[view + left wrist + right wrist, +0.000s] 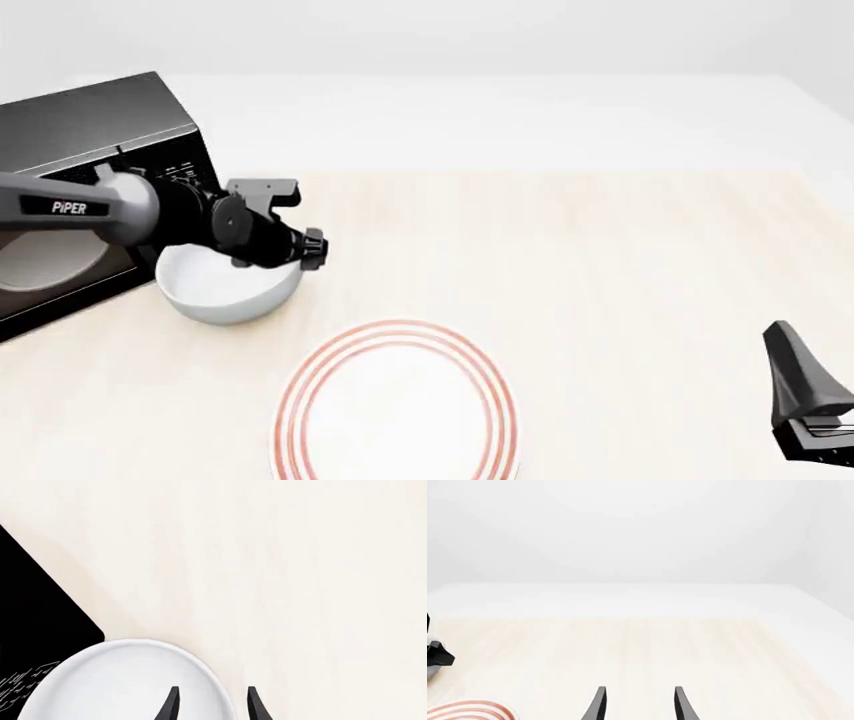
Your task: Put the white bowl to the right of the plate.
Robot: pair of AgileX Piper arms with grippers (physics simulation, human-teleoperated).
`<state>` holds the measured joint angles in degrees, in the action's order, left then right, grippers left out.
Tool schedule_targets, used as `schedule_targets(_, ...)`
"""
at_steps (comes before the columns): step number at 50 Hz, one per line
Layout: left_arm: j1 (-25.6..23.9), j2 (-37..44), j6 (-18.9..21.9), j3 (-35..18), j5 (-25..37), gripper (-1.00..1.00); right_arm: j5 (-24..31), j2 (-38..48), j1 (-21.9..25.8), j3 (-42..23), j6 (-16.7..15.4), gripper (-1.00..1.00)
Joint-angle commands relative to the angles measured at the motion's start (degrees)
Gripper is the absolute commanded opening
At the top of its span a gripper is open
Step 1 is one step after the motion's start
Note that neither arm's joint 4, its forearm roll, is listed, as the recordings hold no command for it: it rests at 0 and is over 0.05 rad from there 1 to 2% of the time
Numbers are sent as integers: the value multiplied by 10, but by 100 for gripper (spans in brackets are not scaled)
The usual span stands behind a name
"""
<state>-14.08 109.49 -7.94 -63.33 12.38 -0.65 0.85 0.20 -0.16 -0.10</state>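
The white bowl [224, 287] sits on the table just in front of the microwave, left of and behind the plate [396, 402]. It also shows in the left wrist view [113, 685]. My left gripper [212, 706] points down over the bowl's right side. It is open and straddles the rim, with one finger inside the bowl and one outside. In the front view the left wrist [264, 236] hides the fingertips. My right gripper [639, 706] is open and empty, low at the front right [805, 392], well right of the plate, whose red-ringed edge [468, 711] shows in the right wrist view.
A black microwave [83, 140] stands at the far left, right behind the bowl; its dark side shows in the left wrist view [33, 615]. Pale wooden tabletop [627, 290] stretches to the right of the plate.
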Motion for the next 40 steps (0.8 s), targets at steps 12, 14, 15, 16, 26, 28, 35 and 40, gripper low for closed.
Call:
schedule_targets(12, 3, 15, 6, 6, -20, -100, 0, 0, 0, 0, 0, 100)
schedule_targets(14, -1, 14, 14, 8, -19, -100, 0, 0, 0, 0, 0, 100)
schedule_targets(15, 9, 15, 25, 3, -18, -100, 0, 0, 0, 0, 0, 100)
schedule_targets(16, 8, 14, 21, 4, -18, -100, 0, 0, 0, 0, 0, 100)
schedule_targets(26, -7, 7, 35, -48, 28, -100, 0, 0, 0, 0, 0, 100)
schedule_targets(28, -15, 6, 38, -68, 44, -100, 0, 0, 0, 0, 0, 100)
schedule_targets(35, -34, 3, 52, -127, 96, -100, 0, 0, 0, 0, 0, 100)
schedule_targets(40, -48, -8, 76, -182, 142, -100, 0, 0, 0, 0, 0, 100)
